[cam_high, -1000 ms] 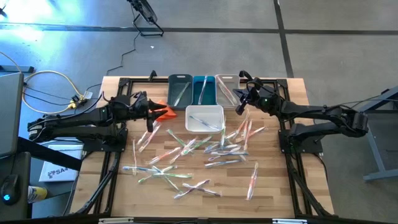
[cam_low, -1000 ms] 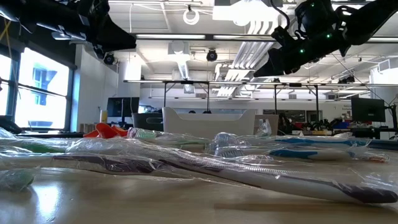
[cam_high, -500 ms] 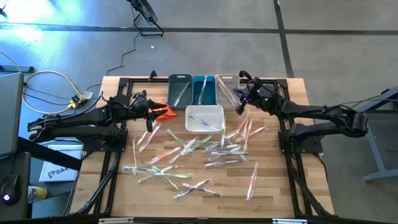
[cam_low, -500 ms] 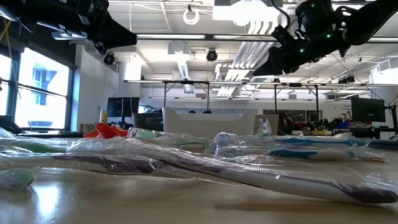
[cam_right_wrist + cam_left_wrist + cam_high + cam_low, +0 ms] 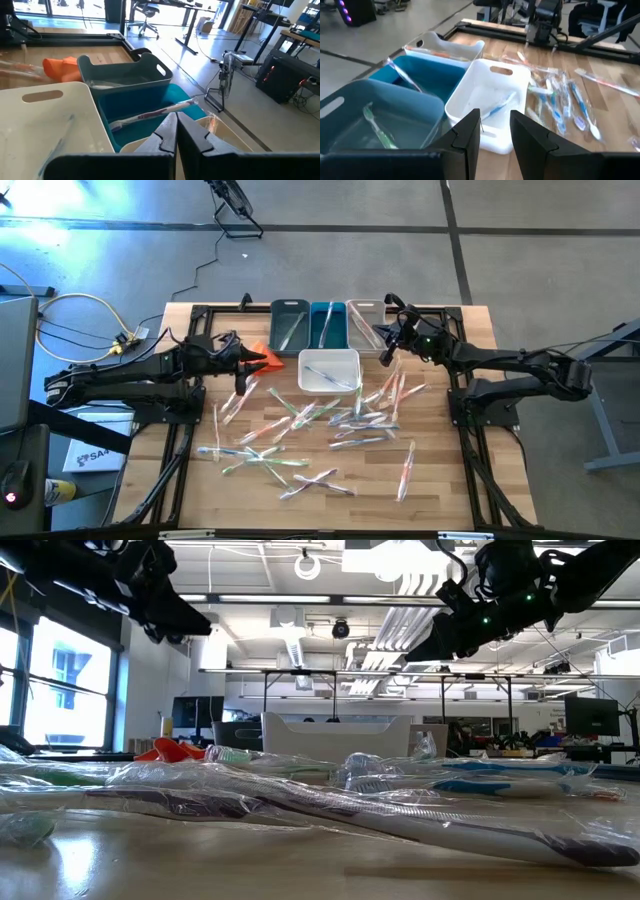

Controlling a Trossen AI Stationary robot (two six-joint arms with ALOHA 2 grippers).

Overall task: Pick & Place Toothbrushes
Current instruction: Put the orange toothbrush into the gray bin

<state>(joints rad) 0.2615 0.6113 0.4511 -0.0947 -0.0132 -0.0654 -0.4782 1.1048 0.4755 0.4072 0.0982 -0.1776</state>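
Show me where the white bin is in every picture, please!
High view: the white bin sits mid-table, just in front of the row of three bins.
Low view: its wall stands at the back, in the middle.
Left wrist view: it is in the middle, a blue toothbrush inside.
Right wrist view: it fills the lower left.
Shared landmark: the orange cloth beside the bins.

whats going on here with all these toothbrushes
Two robot arms are sorting wrapped toothbrushes from the wooden table into bins. A white bin and three bins behind it already hold a few. The left gripper hovers open and empty near an orange cloth. The right gripper is shut above the bins, holding nothing visible.
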